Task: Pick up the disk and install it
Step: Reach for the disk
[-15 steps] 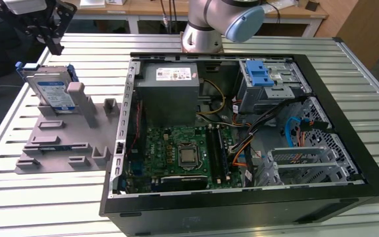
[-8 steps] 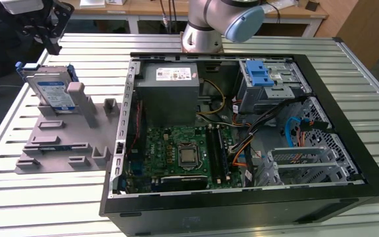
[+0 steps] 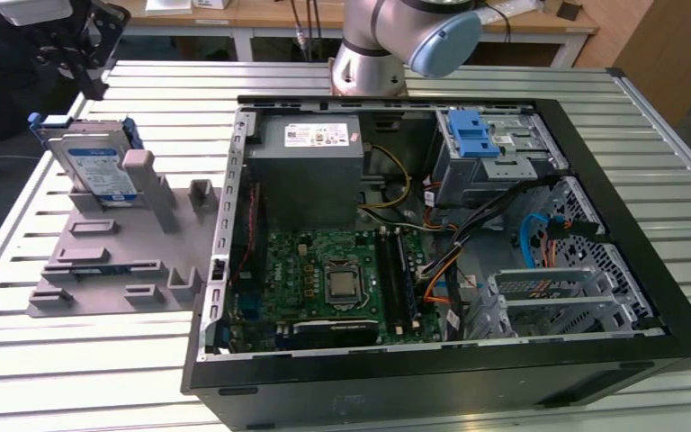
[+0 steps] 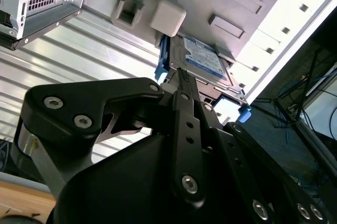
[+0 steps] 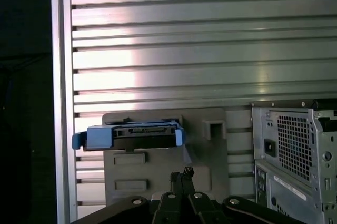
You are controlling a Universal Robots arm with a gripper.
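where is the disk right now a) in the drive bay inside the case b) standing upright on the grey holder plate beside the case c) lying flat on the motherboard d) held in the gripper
b: the disk stands upright on the grey holder plate, outside the computer case, with the gripper apart above it.

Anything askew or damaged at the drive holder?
Nothing stands out. The silver hard drive in its blue carrier frame stands on edge against an upright post of the grey plastic holder plate, beside the open black computer case. No visible damage or spills. The gripper hovers near it.
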